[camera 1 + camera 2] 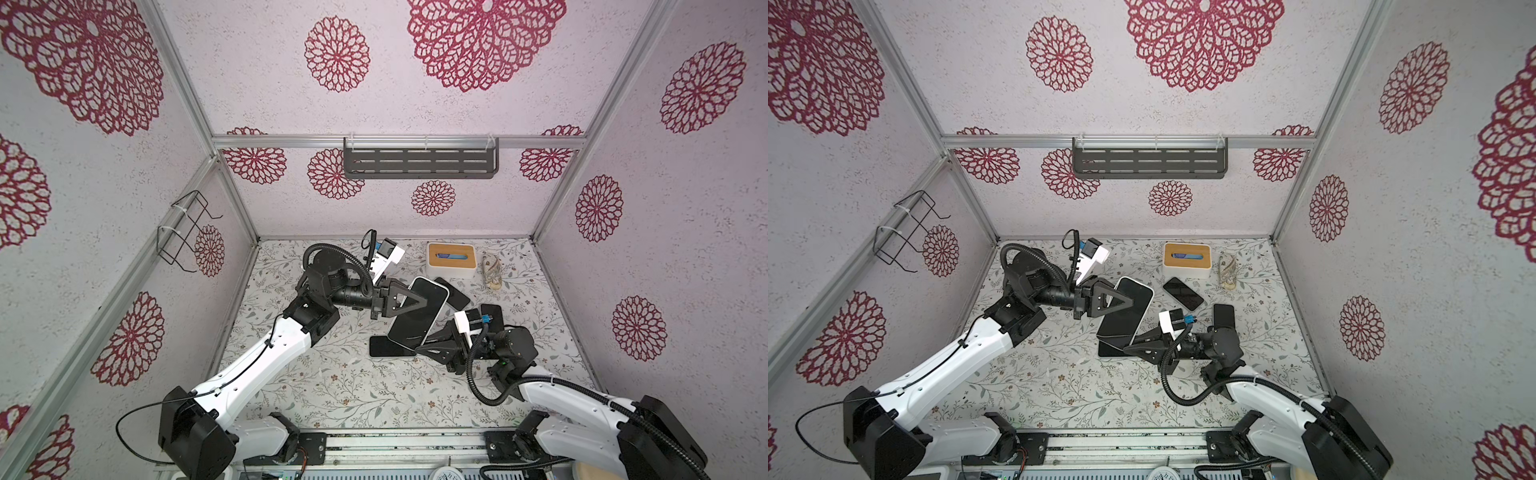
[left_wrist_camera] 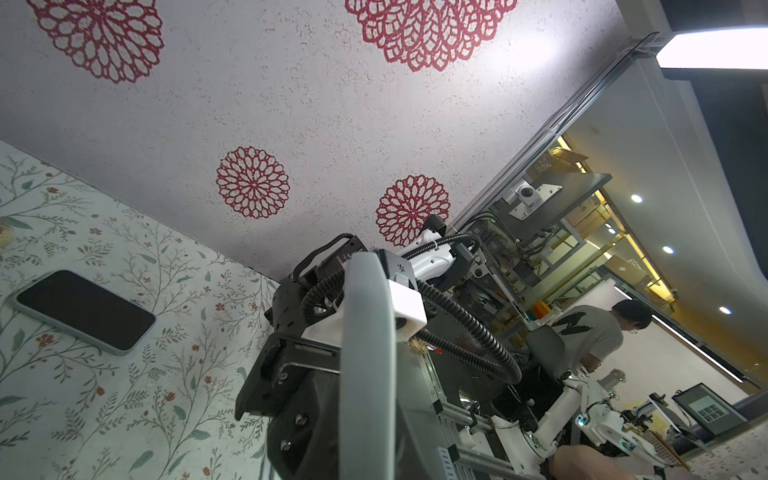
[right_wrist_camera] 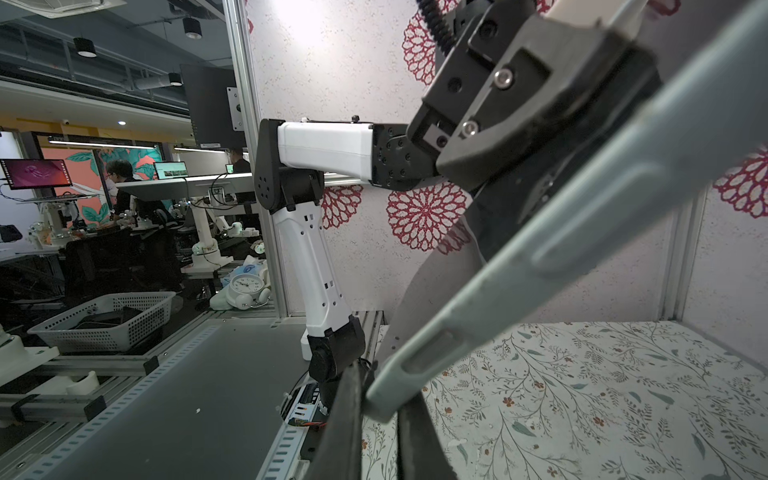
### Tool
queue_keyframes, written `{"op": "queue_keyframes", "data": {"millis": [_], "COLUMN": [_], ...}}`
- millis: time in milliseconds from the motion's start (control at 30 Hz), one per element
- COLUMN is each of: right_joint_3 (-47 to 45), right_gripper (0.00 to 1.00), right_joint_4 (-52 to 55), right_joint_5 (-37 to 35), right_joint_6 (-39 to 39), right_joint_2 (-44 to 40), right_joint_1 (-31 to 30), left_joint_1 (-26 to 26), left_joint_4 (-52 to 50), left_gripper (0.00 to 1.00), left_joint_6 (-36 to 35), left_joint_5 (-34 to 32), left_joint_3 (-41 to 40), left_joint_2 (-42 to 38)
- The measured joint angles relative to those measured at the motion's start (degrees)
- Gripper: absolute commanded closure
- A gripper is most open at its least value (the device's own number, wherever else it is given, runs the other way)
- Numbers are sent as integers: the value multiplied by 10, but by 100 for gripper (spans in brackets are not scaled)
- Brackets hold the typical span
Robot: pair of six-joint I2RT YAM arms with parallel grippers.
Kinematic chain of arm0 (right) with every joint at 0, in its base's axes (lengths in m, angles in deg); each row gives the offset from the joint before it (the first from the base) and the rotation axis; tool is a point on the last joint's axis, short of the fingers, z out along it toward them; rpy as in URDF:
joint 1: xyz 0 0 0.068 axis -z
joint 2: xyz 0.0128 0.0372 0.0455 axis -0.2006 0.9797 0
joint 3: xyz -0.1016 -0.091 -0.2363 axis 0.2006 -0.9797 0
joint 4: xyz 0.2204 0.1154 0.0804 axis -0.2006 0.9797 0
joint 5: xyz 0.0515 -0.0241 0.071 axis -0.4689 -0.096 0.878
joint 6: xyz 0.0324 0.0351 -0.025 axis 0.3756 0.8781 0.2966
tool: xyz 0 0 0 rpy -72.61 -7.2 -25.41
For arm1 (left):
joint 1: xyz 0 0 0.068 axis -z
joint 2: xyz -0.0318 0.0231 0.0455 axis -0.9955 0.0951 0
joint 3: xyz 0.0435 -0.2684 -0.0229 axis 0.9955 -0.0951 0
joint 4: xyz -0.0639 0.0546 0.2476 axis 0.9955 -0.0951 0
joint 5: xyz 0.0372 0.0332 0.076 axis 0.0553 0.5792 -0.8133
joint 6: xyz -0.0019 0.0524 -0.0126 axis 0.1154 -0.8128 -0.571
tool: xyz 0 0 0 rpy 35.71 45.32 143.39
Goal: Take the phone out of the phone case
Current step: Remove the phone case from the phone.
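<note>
**Phone lifted, still in its case**

The left arm (image 1: 249, 370) and right arm (image 1: 582, 397) rise from the near edge of the table (image 1: 332, 390) and meet over its middle. Between them the phone (image 1: 415, 322) hangs clear of the table, tilted and screen up. In both top views the pale rim of the phone case (image 3: 582, 216) shows along its visible edges.

The left gripper (image 1: 424, 301) is pinched across one long side, with one finger on the screen and the other hidden beneath. The right gripper (image 3: 382, 415) is nipped onto the case's lower corner.

Lifting and bracing look done. Peeling that corner off and easing the phone free remain. Whether the corner has begun to lift I cannot tell.
</note>
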Motion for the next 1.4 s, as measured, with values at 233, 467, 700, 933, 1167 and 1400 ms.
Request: {"op": "queue_keyframes", "data": {"millis": [233, 467, 700, 933, 1167, 1400], "right_joint_3": [5, 5, 5, 0, -22, -44], "right_gripper": [100, 100, 100, 100, 100, 100], "right_joint_4": [32, 46, 55, 75, 74, 46], "right_joint_5": [-6, -13, -31, -51, -82, -134], "right_joint_6": [-26, -53, -96, -132, -175, -227], "right_joint_2": [-3, -11, -30, -49, -69, -78], "right_joint_1": [0, 0, 0, -2, -7, -16], "left_joint_1": [4, 14, 30, 33, 41, 43], "left_joint_4": [28, 58, 62, 71, 83, 108], "left_gripper": [100, 100, 100, 100, 100, 100], "left_joint_6": [30, 56, 84, 107, 123, 146], "left_joint_5": [2, 2, 0, 4, 16, 13], "left_joint_3": [3, 5, 32, 41, 50, 54], "left_joint_2": [22, 40, 64, 79, 97, 108]}}
